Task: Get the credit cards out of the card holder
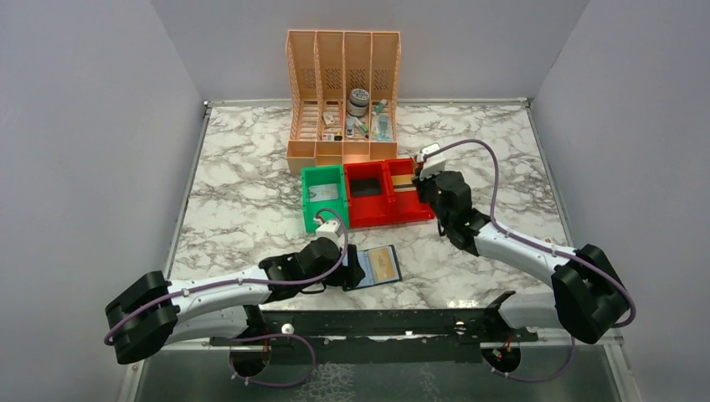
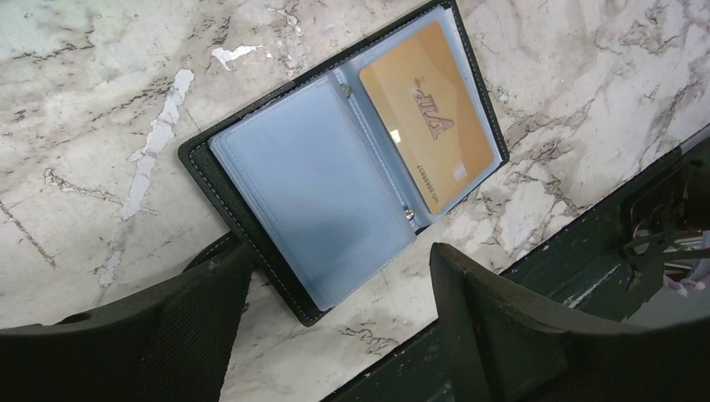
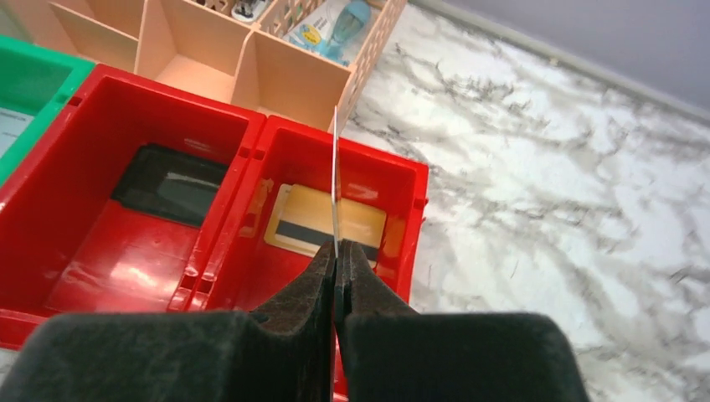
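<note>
The card holder (image 1: 381, 266) lies open on the marble near the front edge. The left wrist view shows its black cover (image 2: 201, 163), pale blue sleeves and a tan credit card (image 2: 427, 117) in the right-hand sleeve. My left gripper (image 2: 335, 327) hovers at the holder's near corner, open, with nothing between its fingers (image 2: 167, 335). My right gripper (image 3: 336, 251) is shut on a thin pale card (image 3: 335, 176) seen edge-on, held upright over the red bin's right compartment. Another tan card (image 3: 310, 218) lies flat in that compartment, and a dark card (image 3: 172, 184) lies in the left one.
The red bin (image 1: 389, 219) and a green bin (image 1: 311, 209) stand side by side mid-table. Behind them stands an orange divided organizer (image 1: 343, 84) holding small items. A dark metal rail (image 2: 586, 251) runs along the table's near edge, close to the holder.
</note>
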Robot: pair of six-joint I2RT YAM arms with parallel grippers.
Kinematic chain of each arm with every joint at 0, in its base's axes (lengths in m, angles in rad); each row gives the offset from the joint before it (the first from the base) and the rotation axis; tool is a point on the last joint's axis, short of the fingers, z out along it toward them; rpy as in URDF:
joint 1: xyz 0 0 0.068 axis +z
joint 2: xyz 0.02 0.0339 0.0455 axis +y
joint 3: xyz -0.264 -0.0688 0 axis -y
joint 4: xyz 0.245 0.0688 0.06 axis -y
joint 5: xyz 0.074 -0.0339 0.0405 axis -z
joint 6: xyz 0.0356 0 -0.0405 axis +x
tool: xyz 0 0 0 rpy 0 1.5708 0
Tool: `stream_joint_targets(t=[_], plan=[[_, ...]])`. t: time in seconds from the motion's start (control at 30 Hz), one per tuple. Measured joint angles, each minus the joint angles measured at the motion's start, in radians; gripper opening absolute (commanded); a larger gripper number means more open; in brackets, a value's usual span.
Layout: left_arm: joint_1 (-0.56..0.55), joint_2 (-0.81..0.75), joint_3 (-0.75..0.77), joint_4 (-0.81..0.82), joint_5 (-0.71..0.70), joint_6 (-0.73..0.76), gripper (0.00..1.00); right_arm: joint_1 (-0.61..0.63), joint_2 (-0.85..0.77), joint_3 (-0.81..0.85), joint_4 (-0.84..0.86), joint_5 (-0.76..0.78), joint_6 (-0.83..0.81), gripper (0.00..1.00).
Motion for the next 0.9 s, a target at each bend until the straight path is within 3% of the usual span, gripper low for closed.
stream_joint_targets(t=[0.13, 0.37, 0.9], plan=[[0.0, 0.002, 0.016, -0.013, 0.0, 0.011, 0.87, -0.005, 0.004, -0.059, 0.134, -0.082, -0.226, 0.01], [0.0, 0.01, 0.021, -0.016, 0.0, 0.014, 0.94, -0.016, 0.083, -0.047, 0.128, -0.157, -0.455, 0.01], [0.0, -0.019, 0.035, -0.072, -0.008, 0.019, 0.95, -0.124, 0.298, 0.121, -0.05, -0.374, -0.654, 0.01]])
